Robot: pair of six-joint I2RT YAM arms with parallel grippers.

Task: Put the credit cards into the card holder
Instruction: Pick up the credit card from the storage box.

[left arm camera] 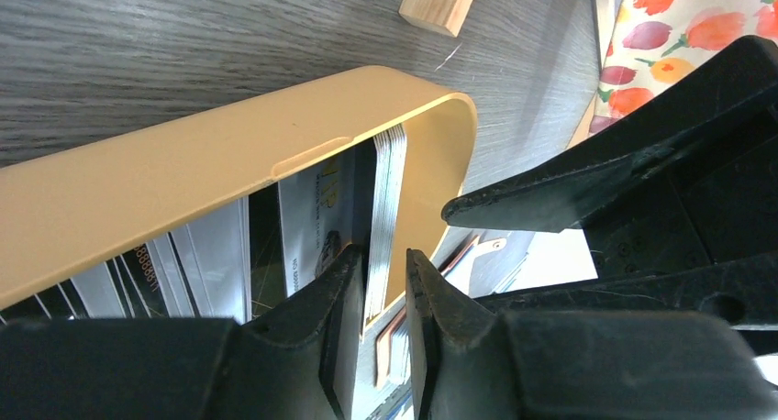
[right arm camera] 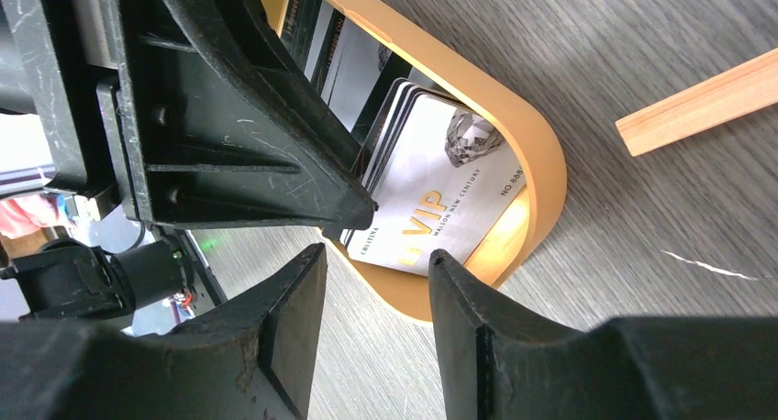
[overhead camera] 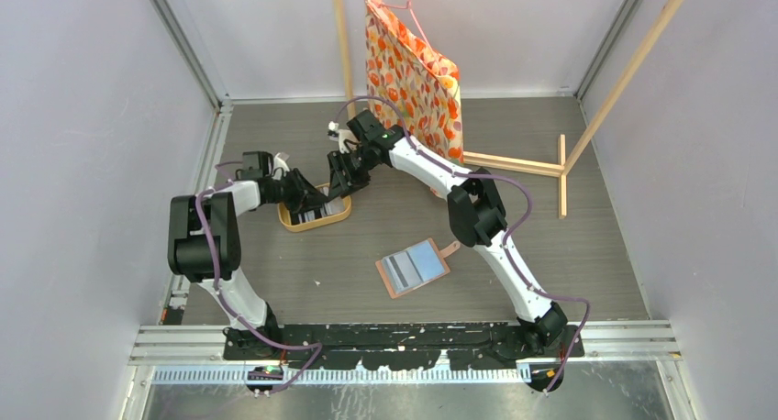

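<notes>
Credit cards (left arm camera: 387, 191): stack on edge between jaws of left gripper (left arm camera: 383, 257), stack edge running straight out along fingers, leaning on end wall of yellow-rimmed tray (left arm camera: 183, 182). Jaws narrow, one pad against stack, sliver of gap at other; firm pinch or not, cannot tell. Right gripper (right arm camera: 376, 255) just beside, about half open, empty, tips over tray rim. Card holder (overhead camera: 415, 267) open flat on table, well apart, back toward bases and rightward of left gripper; right arm's forearm passes nearer it.
</notes>
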